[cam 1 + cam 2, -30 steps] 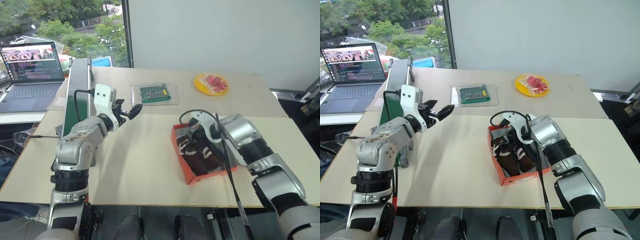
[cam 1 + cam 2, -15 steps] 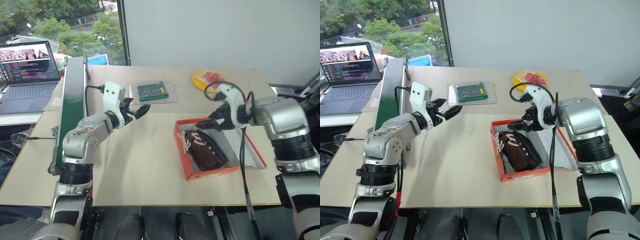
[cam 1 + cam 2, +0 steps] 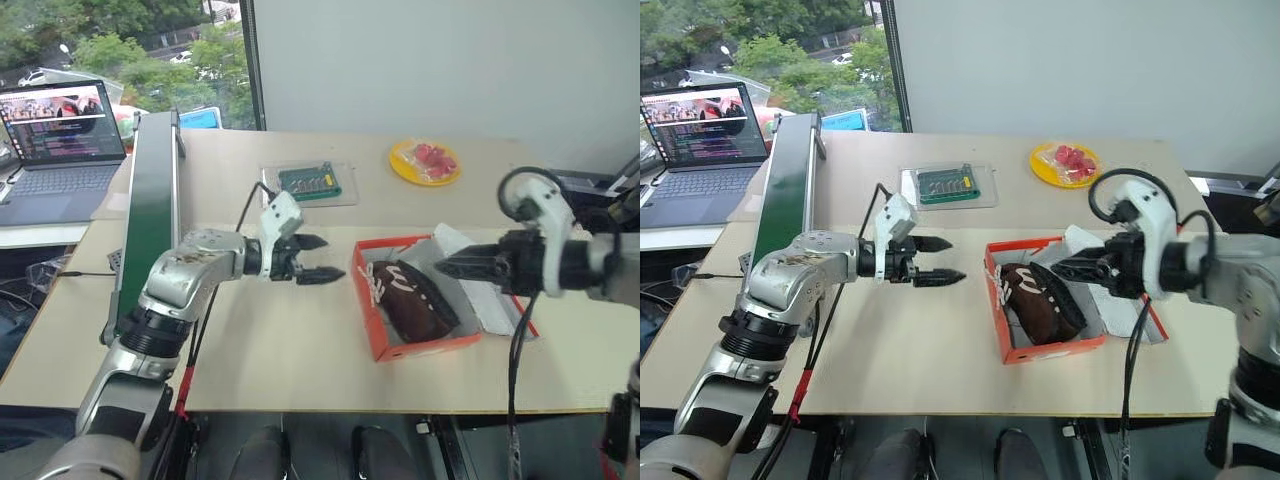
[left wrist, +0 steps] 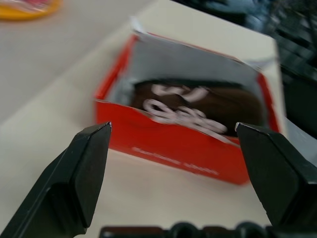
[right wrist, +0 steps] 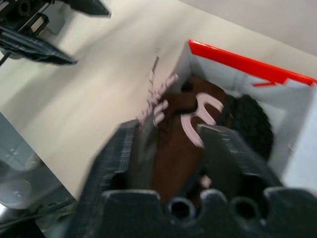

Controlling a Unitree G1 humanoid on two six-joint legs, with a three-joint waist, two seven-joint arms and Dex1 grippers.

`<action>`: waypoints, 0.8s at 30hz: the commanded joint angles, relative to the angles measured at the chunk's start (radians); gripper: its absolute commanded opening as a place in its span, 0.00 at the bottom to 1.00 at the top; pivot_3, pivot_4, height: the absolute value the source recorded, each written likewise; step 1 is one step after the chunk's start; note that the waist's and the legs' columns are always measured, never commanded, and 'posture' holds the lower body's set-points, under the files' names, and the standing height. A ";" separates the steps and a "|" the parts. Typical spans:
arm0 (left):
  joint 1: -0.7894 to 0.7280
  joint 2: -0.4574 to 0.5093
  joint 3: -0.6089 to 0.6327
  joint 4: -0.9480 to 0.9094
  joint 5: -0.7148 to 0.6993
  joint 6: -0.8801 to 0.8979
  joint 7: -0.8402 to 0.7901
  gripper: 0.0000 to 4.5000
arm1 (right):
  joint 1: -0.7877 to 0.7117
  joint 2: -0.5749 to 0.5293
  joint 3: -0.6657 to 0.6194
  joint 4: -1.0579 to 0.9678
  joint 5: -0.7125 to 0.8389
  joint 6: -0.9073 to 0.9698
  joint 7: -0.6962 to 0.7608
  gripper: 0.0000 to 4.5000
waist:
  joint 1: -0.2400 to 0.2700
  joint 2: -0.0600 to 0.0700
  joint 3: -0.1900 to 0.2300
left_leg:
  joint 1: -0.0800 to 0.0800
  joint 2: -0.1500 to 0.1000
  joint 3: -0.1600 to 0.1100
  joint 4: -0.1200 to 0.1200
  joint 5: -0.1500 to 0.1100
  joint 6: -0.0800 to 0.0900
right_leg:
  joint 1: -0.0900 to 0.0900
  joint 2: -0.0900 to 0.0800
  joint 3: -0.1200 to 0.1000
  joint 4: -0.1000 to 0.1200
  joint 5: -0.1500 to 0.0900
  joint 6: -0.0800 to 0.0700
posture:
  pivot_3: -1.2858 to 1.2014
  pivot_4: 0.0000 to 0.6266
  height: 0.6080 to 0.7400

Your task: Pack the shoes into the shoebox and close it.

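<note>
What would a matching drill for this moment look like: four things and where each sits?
Things:
1. shoes
2. left hand
3. yellow plate
4. laptop

Places:
A. far side of the table
B. inside the shoebox
C. side desk by the window
D. above the table, left of the shoebox, fingers apart

Pairs: 1-B, 2-D, 3-A, 4-C

Your two arms reach in from either side, tools facing each other.

Your left tool points to the right with its two black fingers spread wide apart and nothing between them. Your right arm comes in from the right with its forearm raised, and your right tool points left and slightly down, its fingers partly drawn together and gripping nothing.
</note>
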 commanded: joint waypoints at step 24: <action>-0.118 0.050 -0.043 0.092 0.126 -0.111 -0.201 0.95 | 0.604 0.514 -0.165 0.315 -0.140 -0.586 -0.436 0.01 | -0.011 0.002 -0.001 | 0.002 -0.001 0.000 0.001 -0.001 0.002 | 0.002 0.001 0.004 0.001 -0.001 0.003 | 0.52 0.24 1.00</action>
